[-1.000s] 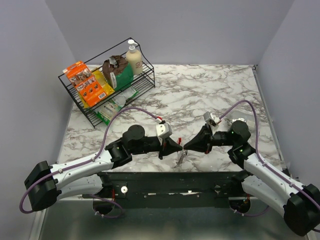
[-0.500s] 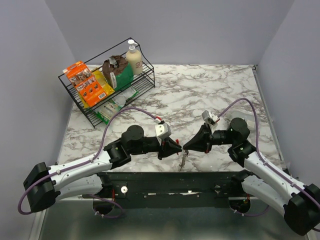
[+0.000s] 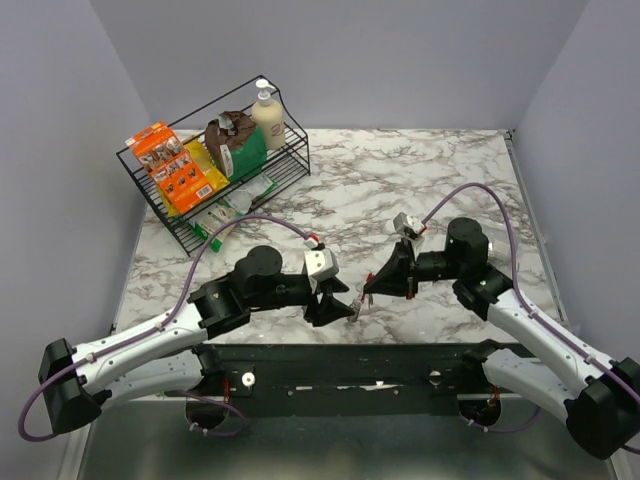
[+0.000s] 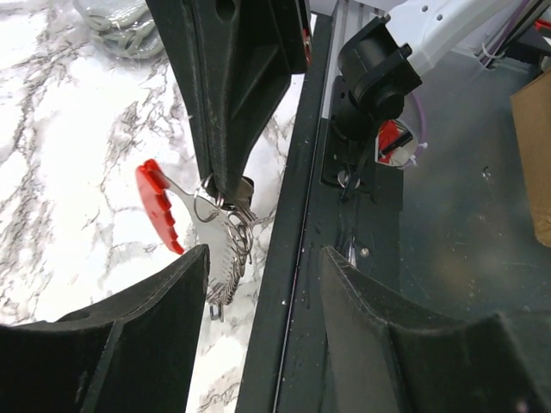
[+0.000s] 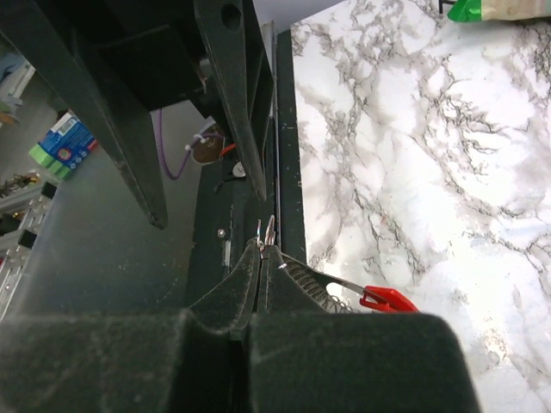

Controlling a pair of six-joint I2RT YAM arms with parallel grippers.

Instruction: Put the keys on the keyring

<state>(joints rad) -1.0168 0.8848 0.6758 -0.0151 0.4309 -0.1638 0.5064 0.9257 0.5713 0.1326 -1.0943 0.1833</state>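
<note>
Chain and red clip together, the keyring [image 4: 207, 215] hung just over the near edge of the marble table [image 3: 430, 180]. It was pinched at its top by the right gripper [image 4: 226, 185], whose fingers were pressed together on it. A second before, the left gripper [image 3: 335, 303] had been closed at that same spot; since then its fingers had spread apart and drawn back a little, holding nothing. That looked like a key let go onto the ring, though the keys could not be told from the small rings bunched at the clip. Beyond, a wire rack [image 3: 285, 165] of packets and a pump bottle [image 3: 266, 115] stood at the table's far left, between plain pale walls.
</note>
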